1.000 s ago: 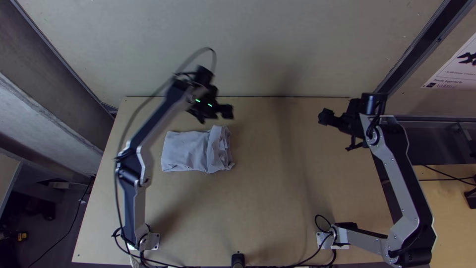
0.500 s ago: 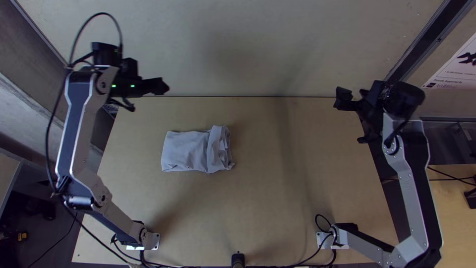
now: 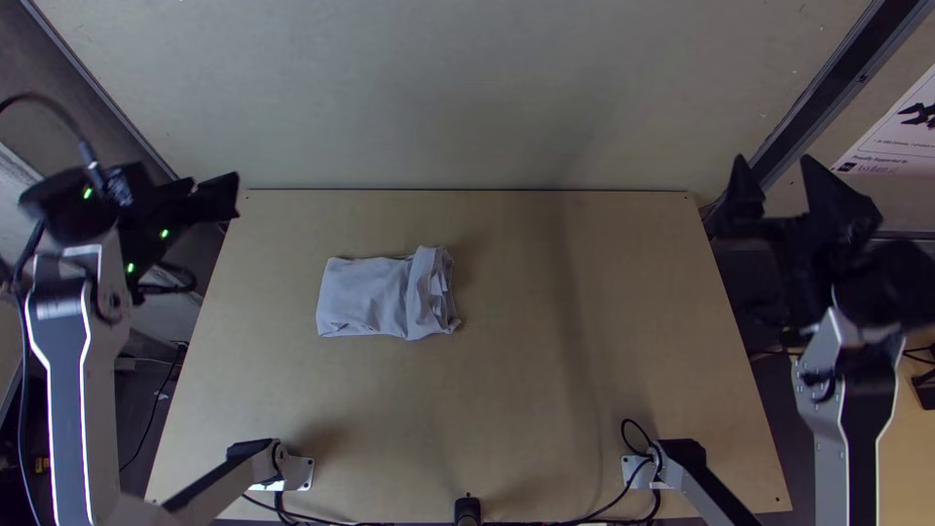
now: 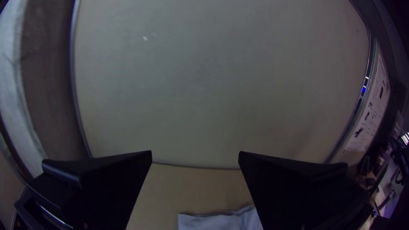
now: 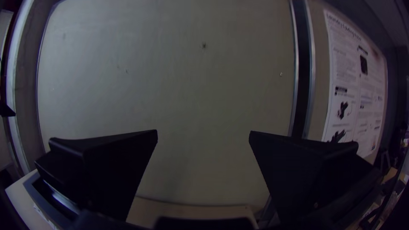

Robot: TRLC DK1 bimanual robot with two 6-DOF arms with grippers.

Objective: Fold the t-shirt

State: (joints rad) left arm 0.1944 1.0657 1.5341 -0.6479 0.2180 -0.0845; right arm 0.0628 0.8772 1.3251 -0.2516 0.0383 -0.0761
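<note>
The light grey t-shirt (image 3: pixel 375 297) lies as a compact folded rectangle left of the table's middle, with layered, slightly rumpled folds at its right end. My left gripper (image 3: pixel 219 195) is off the table's far left corner, apart from the cloth. In the left wrist view, my left gripper (image 4: pixel 195 155) stands open, and part of the t-shirt (image 4: pixel 217 221) shows beyond it. Past the table's right edge is my right gripper (image 3: pixel 779 175). The right wrist view has my right gripper (image 5: pixel 203 134) wide open with nothing between its fingers.
The light wooden table (image 3: pixel 506 390) stretches around the cloth. A pale upright panel (image 3: pixel 467 97) stands behind its far edge. Cables (image 3: pixel 638 458) lie by the arm bases at the near edge, and a poster (image 3: pixel 901 131) hangs at the right.
My left gripper has swung left, away from above the cloth to beyond the table's left edge. My right gripper has moved right and turned. The t-shirt has stayed where it was.
</note>
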